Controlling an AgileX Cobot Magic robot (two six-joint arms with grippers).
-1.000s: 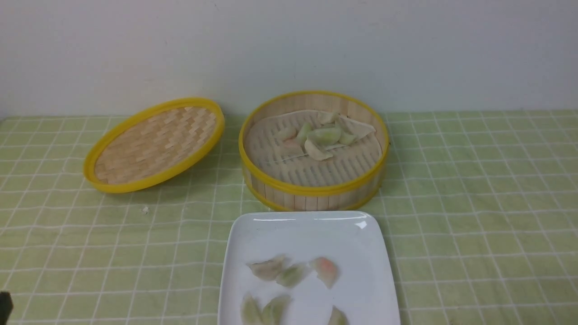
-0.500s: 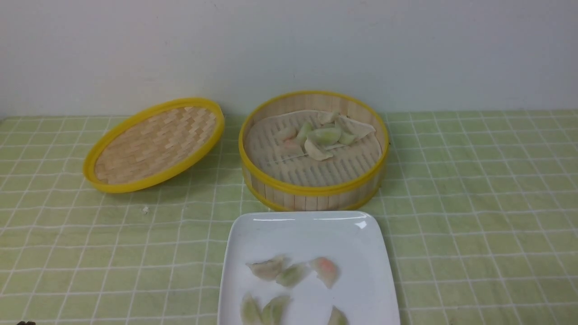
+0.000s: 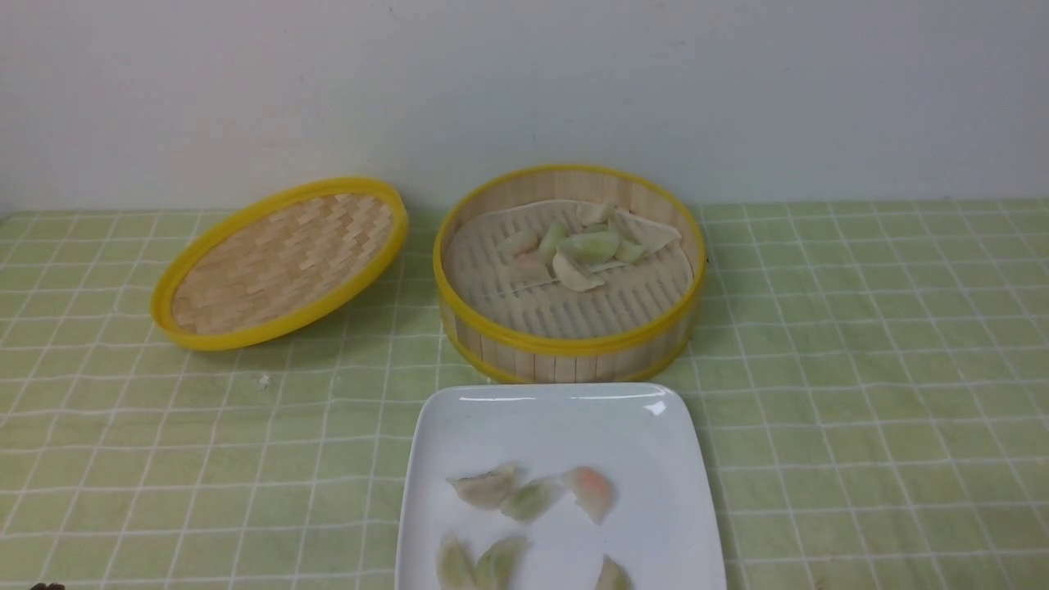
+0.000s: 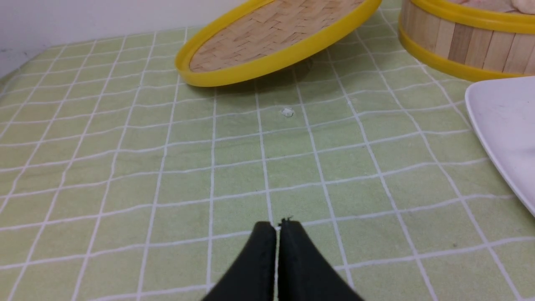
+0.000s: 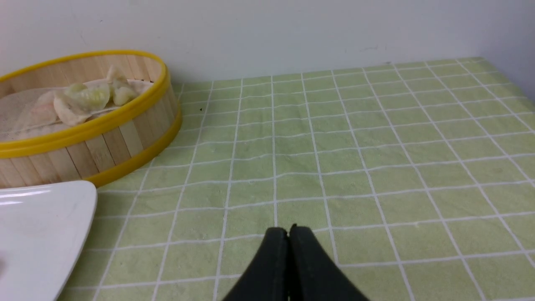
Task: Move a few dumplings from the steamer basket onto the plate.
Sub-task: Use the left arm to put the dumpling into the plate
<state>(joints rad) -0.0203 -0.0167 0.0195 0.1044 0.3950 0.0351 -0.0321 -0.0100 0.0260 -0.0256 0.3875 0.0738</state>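
Six dumplings [image 3: 533,497] already lie on the plate [image 3: 656,459], near of the steamer basket [image 3: 565,344], where more cluster at its far side. Both the left gripper [image 4: 277,225] and right gripper [image 5: 288,230] hang over bare worktop [image 3: 860,393], jaws pressed together; if you reach again, a slippery dumpling could drop or the plate could overcrowd.

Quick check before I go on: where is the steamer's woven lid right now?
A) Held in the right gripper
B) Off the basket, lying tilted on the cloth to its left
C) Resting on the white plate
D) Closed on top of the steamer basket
B: the woven lid lies tilted on the cloth, left of the open steamer basket, clear of the plate; the right gripper is shut and empty.
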